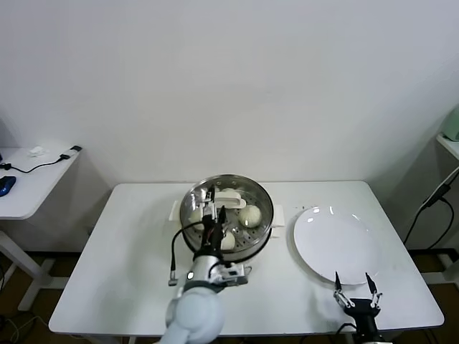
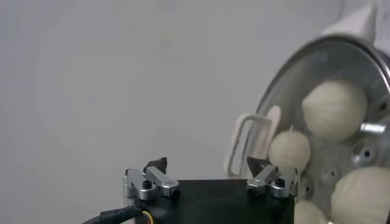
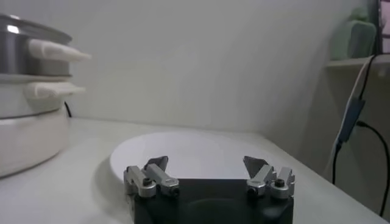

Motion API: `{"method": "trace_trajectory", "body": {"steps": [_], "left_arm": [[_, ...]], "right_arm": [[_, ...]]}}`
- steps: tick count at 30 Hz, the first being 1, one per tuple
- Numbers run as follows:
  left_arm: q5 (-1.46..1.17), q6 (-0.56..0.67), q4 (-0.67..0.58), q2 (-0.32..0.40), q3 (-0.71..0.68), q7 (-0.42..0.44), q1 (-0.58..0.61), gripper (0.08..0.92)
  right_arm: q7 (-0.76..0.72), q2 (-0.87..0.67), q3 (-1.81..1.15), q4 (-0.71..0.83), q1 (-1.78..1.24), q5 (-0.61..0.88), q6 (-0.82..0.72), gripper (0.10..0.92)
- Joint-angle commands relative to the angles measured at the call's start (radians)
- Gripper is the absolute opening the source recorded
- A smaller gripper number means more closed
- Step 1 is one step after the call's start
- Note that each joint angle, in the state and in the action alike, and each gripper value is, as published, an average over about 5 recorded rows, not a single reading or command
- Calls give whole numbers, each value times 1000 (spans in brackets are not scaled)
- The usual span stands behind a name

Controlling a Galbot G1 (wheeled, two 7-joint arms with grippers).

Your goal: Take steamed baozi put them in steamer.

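Head view: four pale cream-white domed baozi (image 1: 250, 215) are seen lying inside the round shiny stainless-steel steamer (image 1: 263, 201), which is set at the back middle of the white table (image 1: 122, 265). The left gripper (image 1: 212, 208) is held above the steamer's left side, fingers spread wide with nothing between them. The right gripper (image 1: 355, 286) is parked low at the near rim of the flat white plate (image 1: 336, 242), likewise wide open and unladen.
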State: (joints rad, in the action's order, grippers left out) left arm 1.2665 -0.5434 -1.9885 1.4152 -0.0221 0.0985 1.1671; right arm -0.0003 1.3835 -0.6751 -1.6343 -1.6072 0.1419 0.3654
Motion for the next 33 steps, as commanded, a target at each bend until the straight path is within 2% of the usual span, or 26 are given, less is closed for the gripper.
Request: {"method": "trace_trajectory", "body": {"steps": [1,7,10,13,17,23,27,33], "left_arm": [[-885,544,-157,-81,256,-287,191,822],[-1403,634,-232,-70,554,-269,306,823],[-1591,644,-192,-100,685,-251,335,823],[-1645,685,-104,-148,751,-235,362,823],[-1623,750,30,-195,750,-215,384,823],[-1546,814,226,-203,681,-208,381,823],[-1520,835,258,-188,655,-207,383,823],[-1503,844,240,-173,644,-205,394,823]], "right_arm": [[-29,-5,-1,-12,-5,46,111,823],[-32,-4,8,-13,-5,60,118,823],[-27,-3,8,-16,-1,60,121,823],[-18,-5,6,-17,5,57,118,823],[-15,-13,7,-16,9,61,106,823],[-22,-20,18,-17,7,77,92,823],[-21,-17,19,-18,5,78,78,823],[-21,-15,20,-16,1,77,76,823]]}}
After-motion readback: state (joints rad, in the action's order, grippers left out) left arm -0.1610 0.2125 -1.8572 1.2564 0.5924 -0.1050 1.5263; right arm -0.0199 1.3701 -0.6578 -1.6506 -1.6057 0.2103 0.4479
